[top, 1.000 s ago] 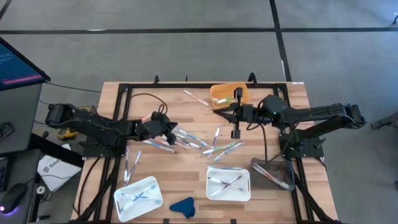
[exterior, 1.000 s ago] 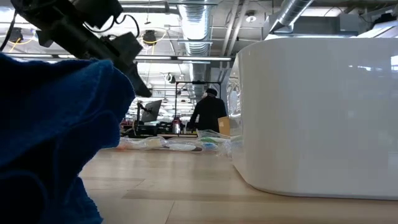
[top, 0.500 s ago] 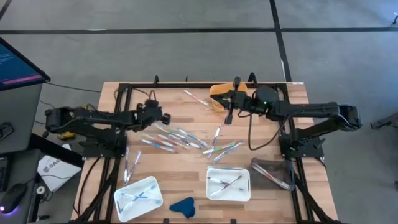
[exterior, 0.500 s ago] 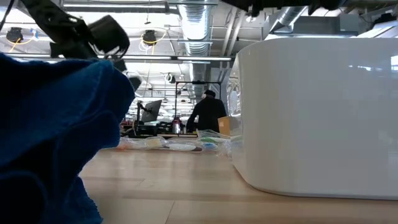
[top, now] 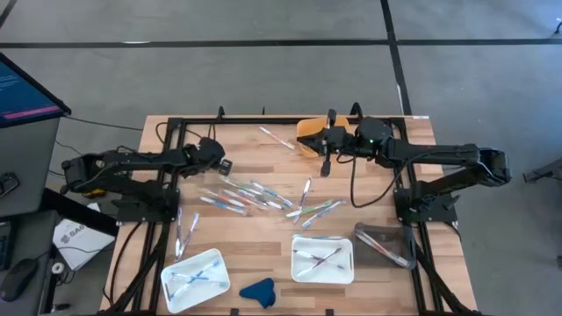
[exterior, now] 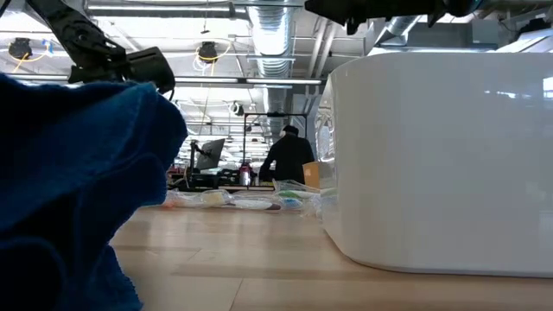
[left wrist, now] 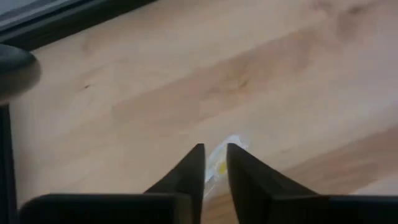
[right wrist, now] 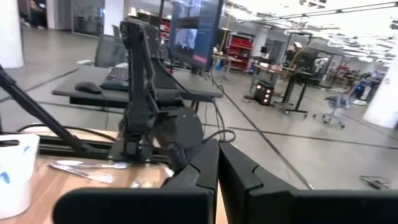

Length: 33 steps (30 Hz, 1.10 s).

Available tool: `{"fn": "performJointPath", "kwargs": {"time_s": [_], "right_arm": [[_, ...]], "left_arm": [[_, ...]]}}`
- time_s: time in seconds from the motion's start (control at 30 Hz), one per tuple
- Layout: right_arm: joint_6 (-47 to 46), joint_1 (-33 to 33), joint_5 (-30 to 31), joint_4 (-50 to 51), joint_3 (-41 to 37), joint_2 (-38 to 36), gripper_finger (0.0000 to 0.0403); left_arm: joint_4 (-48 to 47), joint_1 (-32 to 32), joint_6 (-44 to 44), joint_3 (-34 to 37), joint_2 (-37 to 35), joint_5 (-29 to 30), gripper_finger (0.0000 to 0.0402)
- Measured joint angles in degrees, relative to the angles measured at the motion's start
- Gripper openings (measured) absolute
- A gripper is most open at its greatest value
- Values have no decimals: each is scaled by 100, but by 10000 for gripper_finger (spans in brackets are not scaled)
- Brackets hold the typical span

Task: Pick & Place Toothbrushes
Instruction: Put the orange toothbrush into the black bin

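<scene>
In your low view, a blue cloth (exterior: 78,190) is filling the left side and a white tub (exterior: 441,155) the right, both running past the edges and hiding most of the desk (exterior: 233,250). Between them, the toothbrushes (exterior: 251,200) are appearing only as a small blurred cluster. A person (exterior: 289,160) is standing too far off to make out. In your left wrist view, a pale object (left wrist: 217,163) is sitting partly hidden behind the fingertips (left wrist: 194,168).

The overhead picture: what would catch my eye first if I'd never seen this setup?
Probably the loose toothbrushes scattered across the middle of the wooden table, between two dark arms reaching in from either side. Then the orange bin at the far edge, with the right tool beside it, and two white trays at the near edge.
</scene>
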<state>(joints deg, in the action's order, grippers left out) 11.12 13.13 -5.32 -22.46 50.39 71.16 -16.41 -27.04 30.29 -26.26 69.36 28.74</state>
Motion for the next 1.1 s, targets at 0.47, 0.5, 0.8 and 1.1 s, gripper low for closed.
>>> {"fn": "performJointPath", "kwargs": {"time_s": [0.47, 0.5, 0.8, 1.1], "right_arm": [[-23, 0, -79, 168, 0, 2, 4], [-23, 0, -79, 168, 0, 2, 4], [-20, -2, -79, 177, 0, 2, 4], [-23, -61, -79, 391, 0, 1, 4]], "left_arm": [[-1141, -296, -106, 0, 0, -105, 177], [-1189, -296, -106, 0, 0, -174, 178], [-1265, -290, -133, 0, 0, -535, 176], [-1319, -290, -448, 18, 0, -783, 172]]}}
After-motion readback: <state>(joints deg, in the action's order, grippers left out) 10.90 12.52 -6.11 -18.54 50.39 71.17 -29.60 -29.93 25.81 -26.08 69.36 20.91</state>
